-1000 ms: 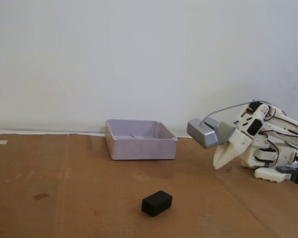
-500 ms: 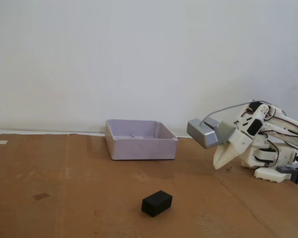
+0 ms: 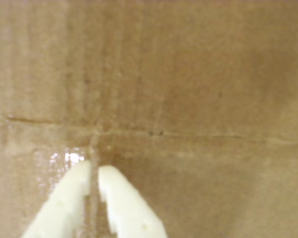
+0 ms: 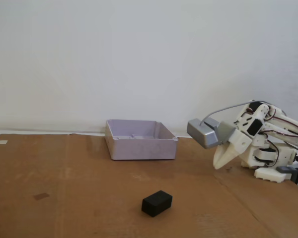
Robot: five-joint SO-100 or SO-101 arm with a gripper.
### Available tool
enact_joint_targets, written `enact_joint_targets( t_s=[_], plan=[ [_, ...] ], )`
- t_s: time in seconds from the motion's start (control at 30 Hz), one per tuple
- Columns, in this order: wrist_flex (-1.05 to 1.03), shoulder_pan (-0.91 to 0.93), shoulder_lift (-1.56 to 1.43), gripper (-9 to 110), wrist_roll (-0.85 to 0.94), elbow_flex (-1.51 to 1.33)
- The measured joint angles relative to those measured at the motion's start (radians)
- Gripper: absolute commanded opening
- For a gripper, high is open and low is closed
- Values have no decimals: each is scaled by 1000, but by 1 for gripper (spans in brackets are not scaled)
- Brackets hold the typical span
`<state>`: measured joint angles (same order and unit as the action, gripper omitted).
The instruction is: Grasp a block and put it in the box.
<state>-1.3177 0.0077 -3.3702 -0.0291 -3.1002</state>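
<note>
The brown corrugated cardboard surface (image 4: 89, 198) runs across the whole foreground in the fixed view, its back edge meeting a white wall. The pale lilac, open-topped plastic box (image 4: 140, 139) sits near that back edge, and bare cardboard lies in front of it and to either side. The small black rectangular block (image 4: 157, 203) rests well in front of the box, toward the near edge, with nothing touching it.

The white plastic arm (image 4: 268, 144) is folded low at the right of the fixed view, and its cream two-finger jaws (image 4: 219, 163) point down and left, tips just above the cardboard. The block lies well apart from them, to the left and nearer the camera; the box is farther left and behind.

The wrist view shows only what the fixed view cannot: the jaws (image 3: 94, 171) seen close, their tips nearly touching with a thin slit between them, holding nothing, over a crease (image 3: 188, 135) in the cardboard. Neither block nor box appears there.
</note>
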Motion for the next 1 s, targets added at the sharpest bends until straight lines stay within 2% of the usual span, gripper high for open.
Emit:
enact_joint_targets(
  t_s=[0.43, 0.77, 1.0],
  plan=[
    [9, 0, 6, 0, -5, 9],
    [328, 3, 221, 0, -9, 8],
    [387, 3, 304, 0, -9, 87]
  ],
)
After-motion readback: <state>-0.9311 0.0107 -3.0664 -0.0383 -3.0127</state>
